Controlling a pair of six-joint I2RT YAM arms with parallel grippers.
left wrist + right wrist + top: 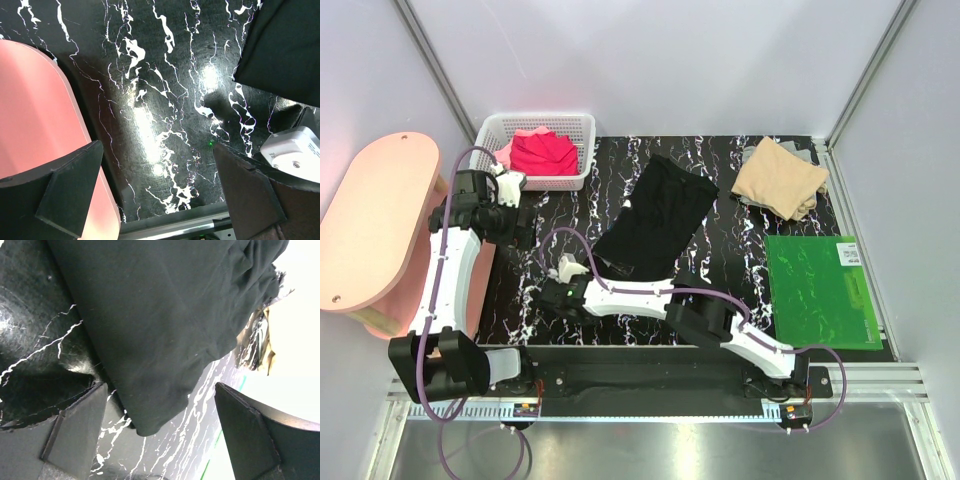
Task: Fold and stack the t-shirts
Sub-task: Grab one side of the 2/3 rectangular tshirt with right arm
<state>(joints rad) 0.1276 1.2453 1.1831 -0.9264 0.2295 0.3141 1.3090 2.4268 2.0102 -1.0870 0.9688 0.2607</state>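
A large black t-shirt (655, 225) lies lengthwise as a long strip in the middle of the black marble table. A tan t-shirt (780, 178) lies folded at the back right. Red (545, 155) and pink (508, 150) t-shirts sit in the white basket. My right gripper (556, 296) is open and low by the black shirt's near left corner. In the right wrist view that corner (165, 330) hangs between the open jaws (160, 435), untouched. My left gripper (518, 228) is open and empty over bare table (160, 125), left of the black shirt (285, 45).
The white mesh basket (582, 128) stands at the back left. A flat green board (820, 290) lies at the right. A pink oval stool (370, 230) stands left of the table, close to my left arm; it also shows in the left wrist view (35, 115).
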